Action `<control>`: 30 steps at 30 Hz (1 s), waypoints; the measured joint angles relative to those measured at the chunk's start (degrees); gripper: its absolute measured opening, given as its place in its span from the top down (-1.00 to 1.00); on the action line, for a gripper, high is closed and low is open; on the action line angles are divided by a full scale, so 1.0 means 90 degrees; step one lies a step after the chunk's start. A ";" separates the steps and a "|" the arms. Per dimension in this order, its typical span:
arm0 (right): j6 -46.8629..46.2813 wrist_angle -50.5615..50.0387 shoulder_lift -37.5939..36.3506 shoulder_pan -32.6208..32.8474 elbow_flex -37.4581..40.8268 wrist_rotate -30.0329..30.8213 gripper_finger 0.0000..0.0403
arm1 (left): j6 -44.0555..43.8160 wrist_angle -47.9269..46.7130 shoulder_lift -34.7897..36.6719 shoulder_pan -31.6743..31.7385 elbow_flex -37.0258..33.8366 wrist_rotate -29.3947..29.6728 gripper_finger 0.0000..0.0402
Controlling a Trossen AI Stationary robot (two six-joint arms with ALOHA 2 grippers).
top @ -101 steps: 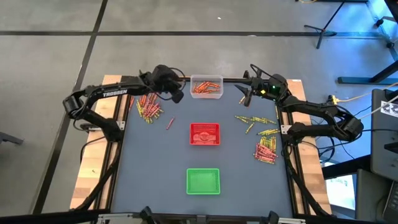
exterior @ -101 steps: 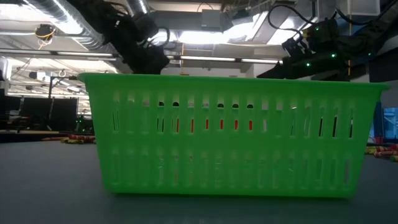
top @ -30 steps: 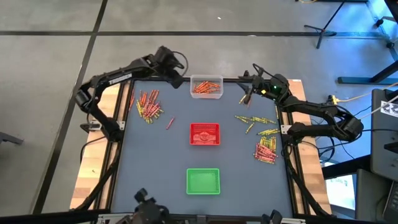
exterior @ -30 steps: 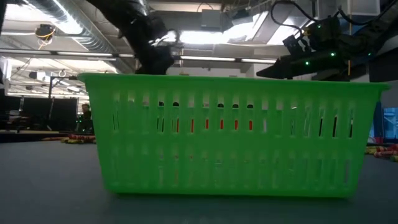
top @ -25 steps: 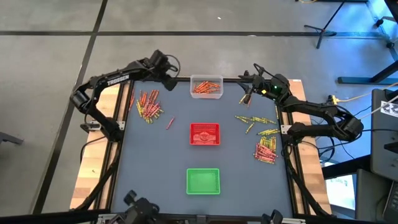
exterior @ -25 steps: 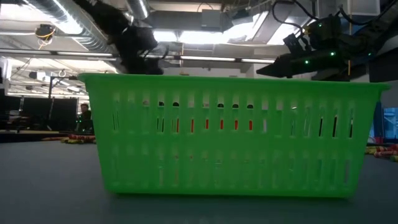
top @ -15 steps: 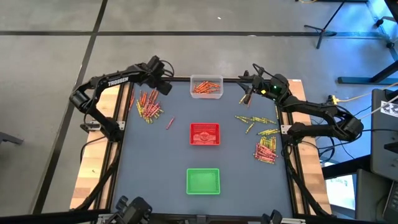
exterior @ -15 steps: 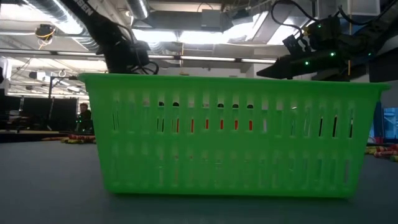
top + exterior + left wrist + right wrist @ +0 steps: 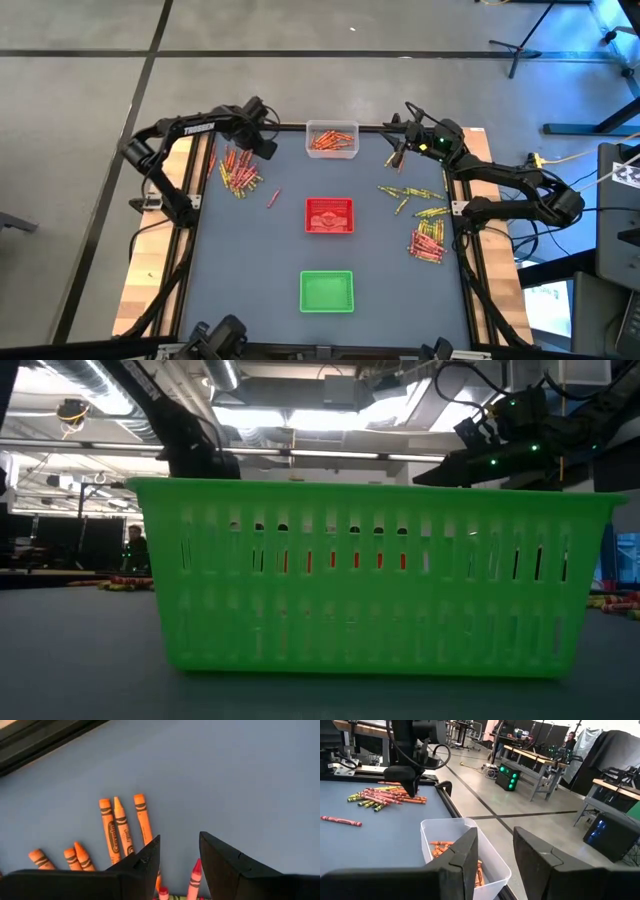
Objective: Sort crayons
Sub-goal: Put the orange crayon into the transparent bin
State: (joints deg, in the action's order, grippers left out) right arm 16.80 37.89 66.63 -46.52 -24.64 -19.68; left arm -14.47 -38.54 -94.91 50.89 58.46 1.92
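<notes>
Green slotted tray (image 9: 370,580) close up, dark arms (image 9: 185,435) behind

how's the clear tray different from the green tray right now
The clear tray sits at the table's far edge between the arms and holds orange crayons; the green tray sits at the near edge and looks empty. The clear tray's walls are solid, the green tray's slotted. Both sit upright, in line with the red tray.
</notes>
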 joint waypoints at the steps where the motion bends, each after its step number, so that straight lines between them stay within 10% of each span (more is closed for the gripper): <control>1: 0.0000 0.0002 0.0000 0.0000 0.0000 0.0001 0.39 | 0.0001 0.0010 -0.0037 0.0000 0.0000 0.0006 0.40; 20: 0.0002 0.0026 0.0000 0.0000 0.0000 -0.0003 0.39 | 0.0342 0.0063 -0.0950 0.0313 0.0030 -0.0132 0.42; 30: 0.0002 0.0024 0.0000 0.0000 -0.0002 -0.0005 0.39 | 0.0598 0.0101 -0.0962 0.0335 0.0020 -0.0158 0.85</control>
State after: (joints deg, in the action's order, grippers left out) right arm 16.82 38.11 66.63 -46.52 -24.67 -19.73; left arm -9.09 -37.63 -103.57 53.91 58.64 0.50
